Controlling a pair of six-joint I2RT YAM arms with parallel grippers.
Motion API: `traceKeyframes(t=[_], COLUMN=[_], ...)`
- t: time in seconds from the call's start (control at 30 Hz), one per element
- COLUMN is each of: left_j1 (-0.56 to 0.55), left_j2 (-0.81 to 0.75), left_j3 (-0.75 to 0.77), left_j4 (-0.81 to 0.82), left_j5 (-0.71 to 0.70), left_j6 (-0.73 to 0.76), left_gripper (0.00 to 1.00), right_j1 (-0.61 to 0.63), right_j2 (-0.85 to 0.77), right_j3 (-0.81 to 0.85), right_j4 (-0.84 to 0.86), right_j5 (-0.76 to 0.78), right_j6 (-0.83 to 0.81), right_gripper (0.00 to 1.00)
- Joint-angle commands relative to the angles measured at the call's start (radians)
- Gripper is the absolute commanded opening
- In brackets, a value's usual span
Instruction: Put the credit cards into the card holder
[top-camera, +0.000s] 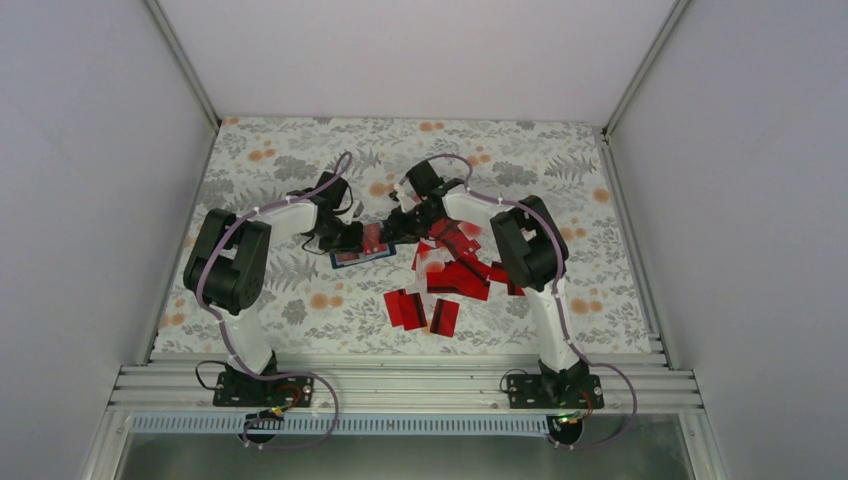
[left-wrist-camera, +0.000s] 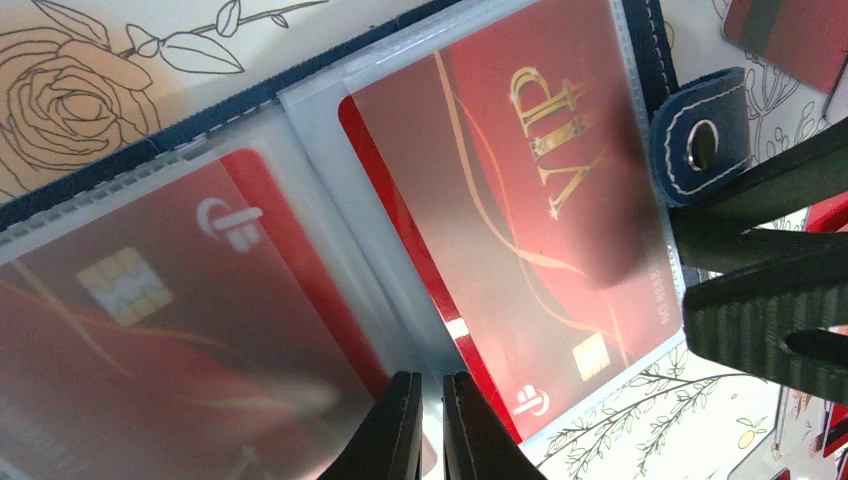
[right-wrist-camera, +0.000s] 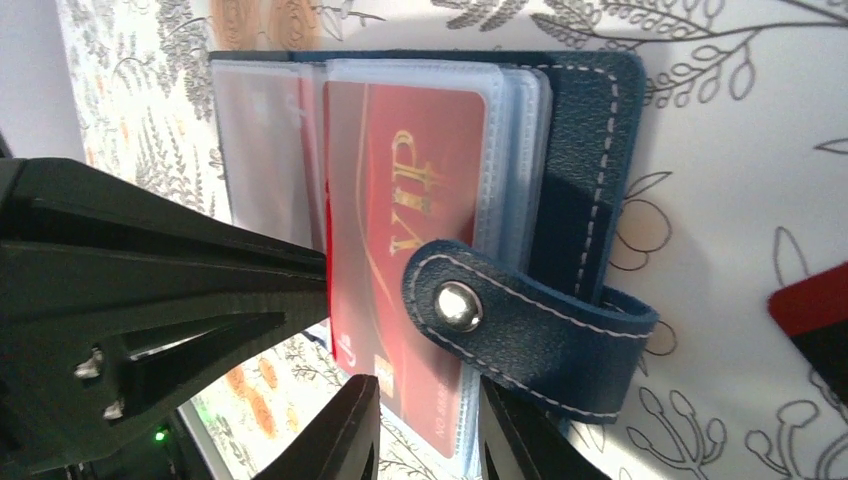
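Red cards, top view: loose credit cards (top-camera: 455, 282) lie scattered on the flowered tabletop (top-camera: 300, 160), just right of the open card holder (top-camera: 362, 257); both arms meet over it.
Left wrist view, left end effector (left-wrist-camera: 430, 385): closed almost tight, nipping a clear sleeve (left-wrist-camera: 310, 120) at the holder's fold.
Left wrist view, VIP card (left-wrist-camera: 520, 230): inside the right-hand sleeve, its end near the sleeve's edge.
Right wrist view, right end effector (right-wrist-camera: 428, 400): fingers a little apart at the VIP card's outer end; whether they grip it I cannot tell.
Step in hand: probably seating this card.
Next move: likely press it fully home, release, then fetch another from the pile while the left steadies the sleeves.
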Motion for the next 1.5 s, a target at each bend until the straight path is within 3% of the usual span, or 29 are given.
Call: traceKeyframes(t=[0.0, 0.27, 0.97, 1.47], left_j1=[-0.009, -0.009, -0.010, -0.010], left_j2=[0.047, 0.048, 0.039, 0.044], left_j3=[-0.012, -0.017, -0.038, -0.031], left_j4=[0.005, 0.011, 0.019, 0.019], left_j5=[-0.012, -0.011, -0.014, -0.014], left_j6=[0.000, -0.003, -0.012, -0.009], left_gripper=[0.09, 0.08, 0.09, 0.08], right_j1=[0.017, 0.019, 0.026, 0.029], right_j2=[-0.039, -0.066, -0.014, 0.007], right_j3=[0.027, 0.019, 0.018, 0.004], right_j4=[-0.045, -0.064, -0.019, -0.047], right_j5=[0.069, 0.103, 0.014, 0.099], right_j6=[-0.026, -0.026, -0.018, -0.021], right_gripper=[0.27, 0.30, 0.29, 0.30])
